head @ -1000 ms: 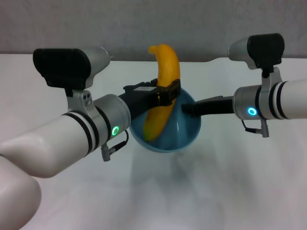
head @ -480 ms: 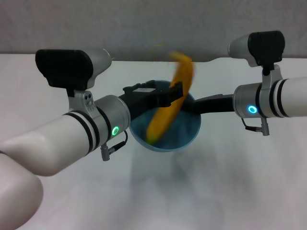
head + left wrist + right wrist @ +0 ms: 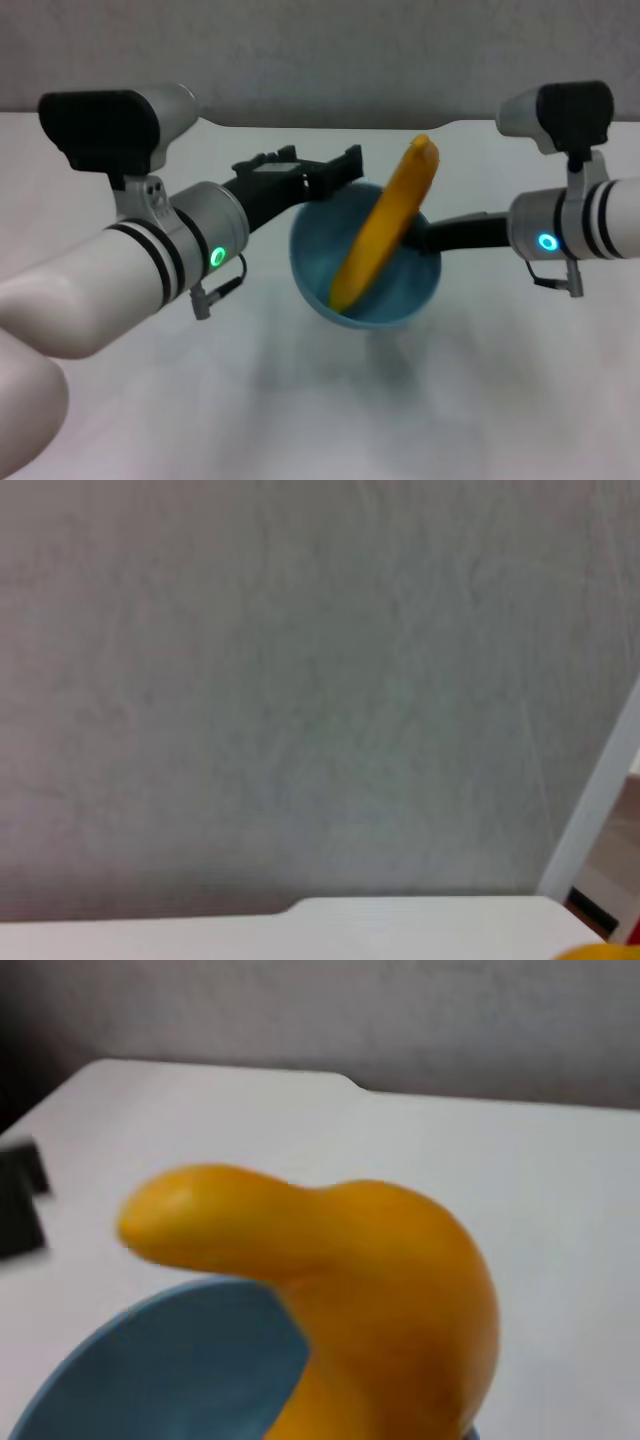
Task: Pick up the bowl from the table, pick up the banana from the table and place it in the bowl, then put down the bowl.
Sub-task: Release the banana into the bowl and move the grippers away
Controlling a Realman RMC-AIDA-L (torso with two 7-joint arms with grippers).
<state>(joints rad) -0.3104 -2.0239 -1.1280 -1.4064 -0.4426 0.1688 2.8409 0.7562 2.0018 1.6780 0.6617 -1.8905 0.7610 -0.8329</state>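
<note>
A plain grey wall is seen behind the white surface — its back edge is cut by a shallow notch. Soft shadows are cast on the white top. In the left wrist view, a pale upright post is seen at the surface's far corner.

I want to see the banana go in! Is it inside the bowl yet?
Yes. The banana stands tilted inside the bowl, its top poking above the rim, and the left gripper is off it.
</note>
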